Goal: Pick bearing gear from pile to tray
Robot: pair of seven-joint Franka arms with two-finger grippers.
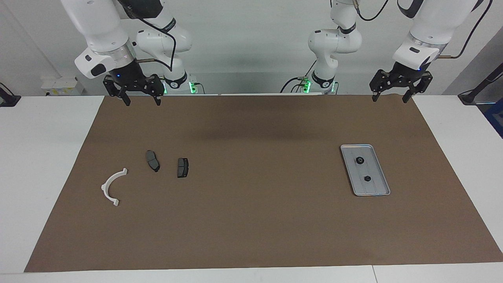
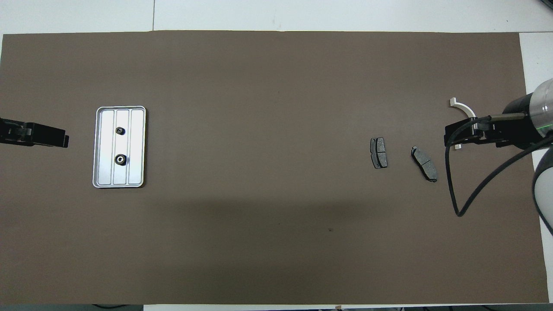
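Black round parts (image 1: 359,160) are seen lying in the silver tray (image 1: 378,192) at the frame's right, apparently already delivered. The left hand (image 1: 392,96) and right hand (image 1: 140,99), fingers apart and empty, are parked at upper right and upper left.

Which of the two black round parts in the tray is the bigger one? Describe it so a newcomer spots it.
Find the silver tray at the left arm's end of the brown mat. Two black round parts lie in its middle channel. The bigger one is the one nearer the robots; the smaller part lies farther from them.
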